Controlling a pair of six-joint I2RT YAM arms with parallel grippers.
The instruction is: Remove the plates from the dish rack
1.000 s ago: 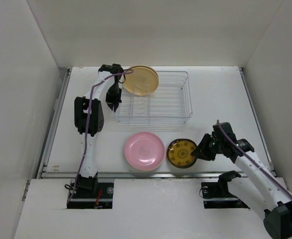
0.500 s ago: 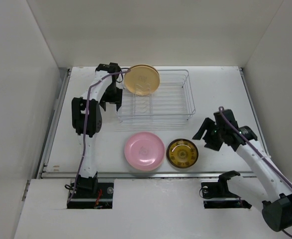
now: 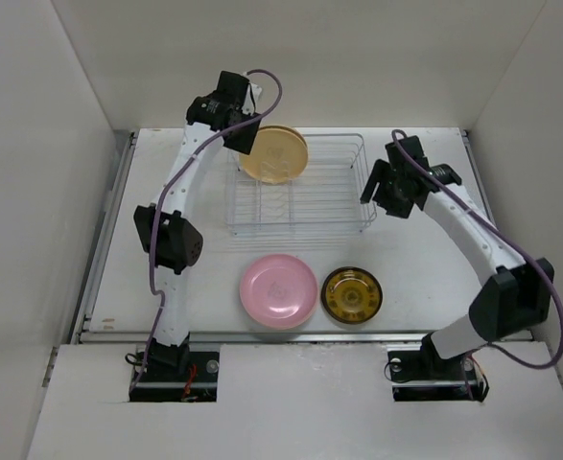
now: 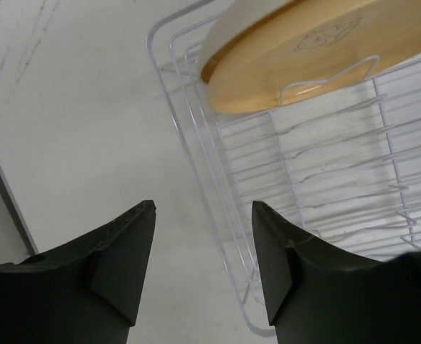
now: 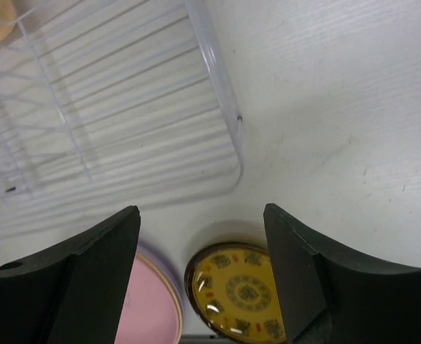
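Note:
The dish rack (image 3: pixel 305 206) is a silver wire basket at the back of the table. Two pale yellow plates stand tilted in its left end. My left gripper (image 3: pixel 243 142) hangs open above the rack's left edge, beside these plates (image 4: pixel 318 50), with nothing between its jaws (image 4: pixel 203 215). On the table in front of the rack lie a pink plate (image 3: pixel 278 289), with a lavender edge under it, and a small amber-brown plate (image 3: pixel 351 294). My right gripper (image 3: pixel 388 196) is open and empty (image 5: pixel 201 215) at the rack's right end, behind the amber plate (image 5: pixel 242 294).
White walls close in the table on the left, back and right. A metal rail (image 3: pixel 291 333) runs along the near edge, just in front of the two lying plates. The rack's right part (image 5: pixel 124 129) holds only wire prongs.
The right gripper opened, left the amber-brown plate on the table and swung back to the rack's right end. The left gripper opened and rose from the rack's left side.

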